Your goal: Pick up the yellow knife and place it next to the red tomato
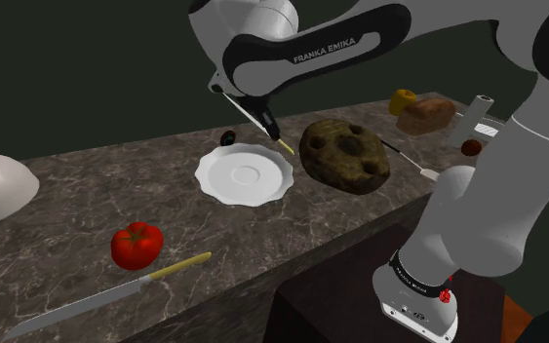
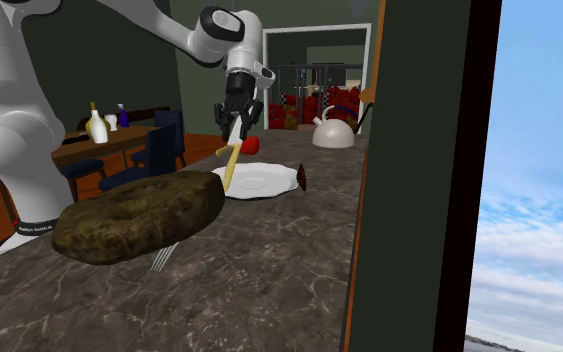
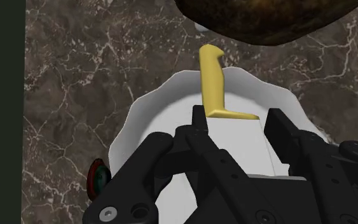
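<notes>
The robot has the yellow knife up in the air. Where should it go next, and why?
Probably carry it toward the shoulder view's lower left. The hand grips the yellow knife above the white plate, while the red tomato sits apart, beyond the plate on that side.

1. Shoulder view: high, looking down over the tabletop [image 1: 106, 185], white plate [image 1: 244, 175] mid-frame.
2. Second exterior view: low near tabletop level, looking along it past a brown lump [image 2: 139, 225] to the plate.
3. Wrist view: from the gripper [image 3: 237, 118], close above the same plate, facing down.
</notes>
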### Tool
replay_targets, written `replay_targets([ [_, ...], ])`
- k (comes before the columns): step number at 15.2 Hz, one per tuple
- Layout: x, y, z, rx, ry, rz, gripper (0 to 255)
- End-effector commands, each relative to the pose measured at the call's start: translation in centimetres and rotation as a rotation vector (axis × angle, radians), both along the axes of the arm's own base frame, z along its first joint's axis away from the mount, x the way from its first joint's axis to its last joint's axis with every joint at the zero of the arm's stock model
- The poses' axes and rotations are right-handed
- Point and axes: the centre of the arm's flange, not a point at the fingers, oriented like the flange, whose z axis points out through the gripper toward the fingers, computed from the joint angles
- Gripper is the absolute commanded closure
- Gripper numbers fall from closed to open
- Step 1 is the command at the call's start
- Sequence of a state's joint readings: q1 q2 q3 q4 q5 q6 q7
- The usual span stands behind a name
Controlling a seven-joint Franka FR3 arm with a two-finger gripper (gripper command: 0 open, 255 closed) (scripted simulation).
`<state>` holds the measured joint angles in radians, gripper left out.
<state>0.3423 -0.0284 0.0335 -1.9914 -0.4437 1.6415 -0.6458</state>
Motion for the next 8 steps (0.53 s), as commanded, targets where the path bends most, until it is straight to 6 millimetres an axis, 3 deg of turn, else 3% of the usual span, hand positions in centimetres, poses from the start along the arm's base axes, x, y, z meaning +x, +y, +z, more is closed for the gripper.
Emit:
replay_targets([
  [1, -1.1, 2.3, -0.1, -0.001, 0.000, -0.002, 255],
  [8, -5.9, 10.2, -0.1, -0.001, 0.000, -0.002, 255],
])
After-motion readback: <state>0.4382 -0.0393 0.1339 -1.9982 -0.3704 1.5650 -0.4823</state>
